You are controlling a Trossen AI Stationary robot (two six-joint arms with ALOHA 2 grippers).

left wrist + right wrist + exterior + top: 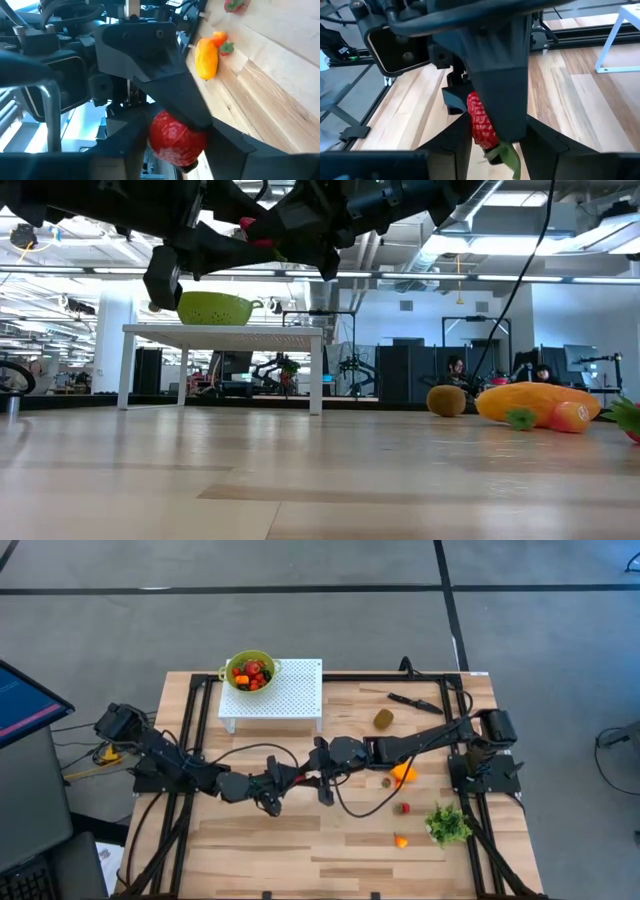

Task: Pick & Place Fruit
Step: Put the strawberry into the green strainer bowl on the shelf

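the left gripper and right gripper meet tip to tip above the middle of the light wooden desk, both partly closed on one small red strawberry-like fruit. from above the dark fingers hide most of it. no writing is readable anywhere.

Wooden table, white perforated stand at the back, black knife, kiwi, long orange fruit, small berries, leafy bunch.
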